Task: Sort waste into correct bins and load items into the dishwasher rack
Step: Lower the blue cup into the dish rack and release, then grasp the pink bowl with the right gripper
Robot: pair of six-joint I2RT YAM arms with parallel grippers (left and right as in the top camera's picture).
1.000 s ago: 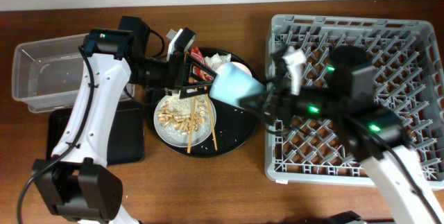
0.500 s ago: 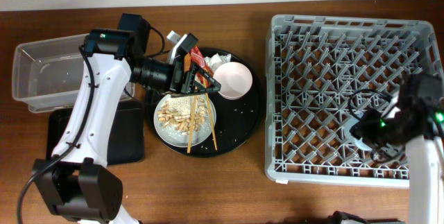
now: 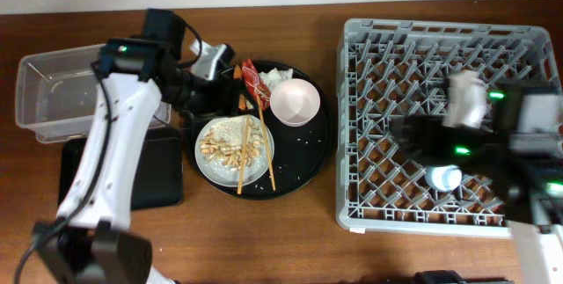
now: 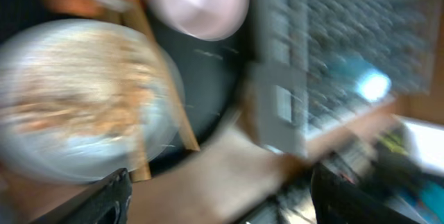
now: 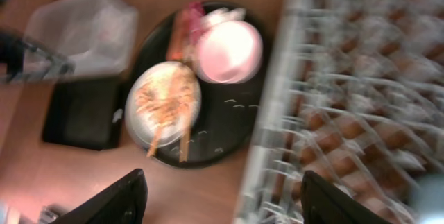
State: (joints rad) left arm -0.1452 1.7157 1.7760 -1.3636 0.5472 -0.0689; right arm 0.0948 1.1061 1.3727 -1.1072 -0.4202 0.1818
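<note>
The light-blue cup sits in the grey dishwasher rack, near its front middle. My right gripper is open and empty above the rack. My left gripper is open and empty over the round tray's back left, next to the red wrapper and the white napkin. The white bowl stands beside the speckled plate, which holds peanuts and rice. The chopsticks lie across the plate. Both wrist views are blurred; they show the bowl and the plate.
The large round black tray carries the plate, bowl and waste. The clear tub stands at the far left, and the flat black tray lies in front of it. The rack takes up the table's right side.
My right gripper carried the blue cup from above the round tray to the rack and let it go there. It has since moved left over the rack. My left gripper shifted slightly.
</note>
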